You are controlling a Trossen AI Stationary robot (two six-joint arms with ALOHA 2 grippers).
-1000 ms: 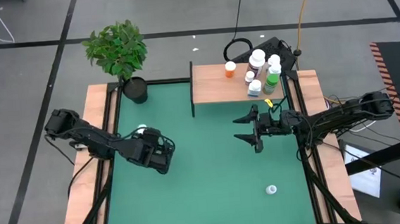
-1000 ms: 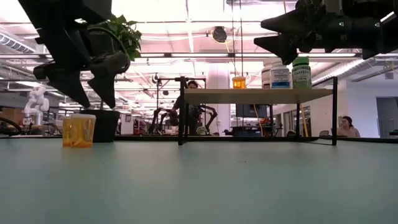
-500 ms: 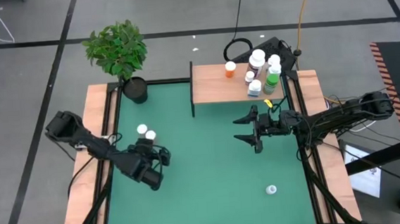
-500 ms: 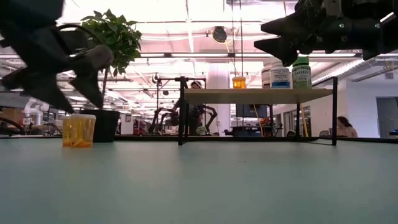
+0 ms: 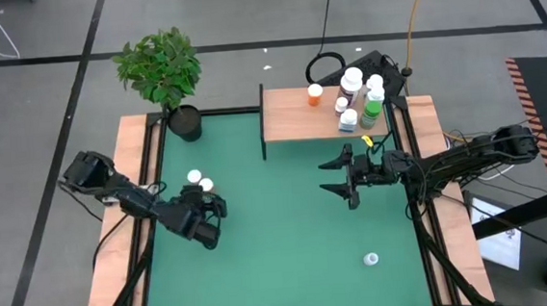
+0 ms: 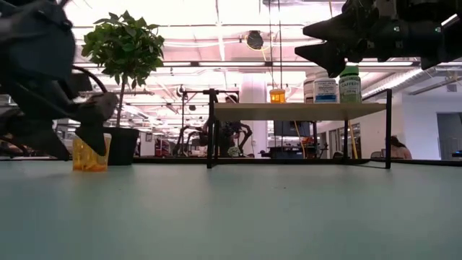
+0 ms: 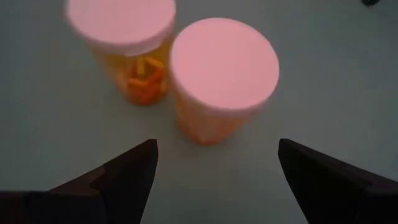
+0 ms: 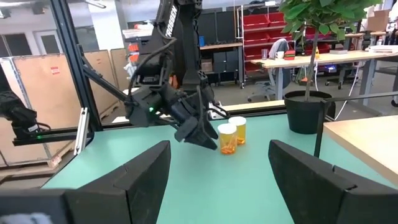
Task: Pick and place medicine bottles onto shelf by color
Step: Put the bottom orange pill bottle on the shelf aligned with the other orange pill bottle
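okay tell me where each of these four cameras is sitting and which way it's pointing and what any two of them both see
High view: above the table, looking straight down; both arms show, left gripper, right gripper, shelf.
Low view: at tabletop height, looking level toward the shelf; both grippers come in from above.
Left wrist view: on the left arm, looking down at two amber bottles; its own open fingers show.
Right wrist view: on the right arm, looking across the table at the left arm; its own open fingers show.
Shared: all four see the amber bottles.

Bare green table (image 5: 288,229) lies open between both arms; two touching amber bottles (image 5: 199,182) sit just ahead of the left gripper (image 5: 215,213).
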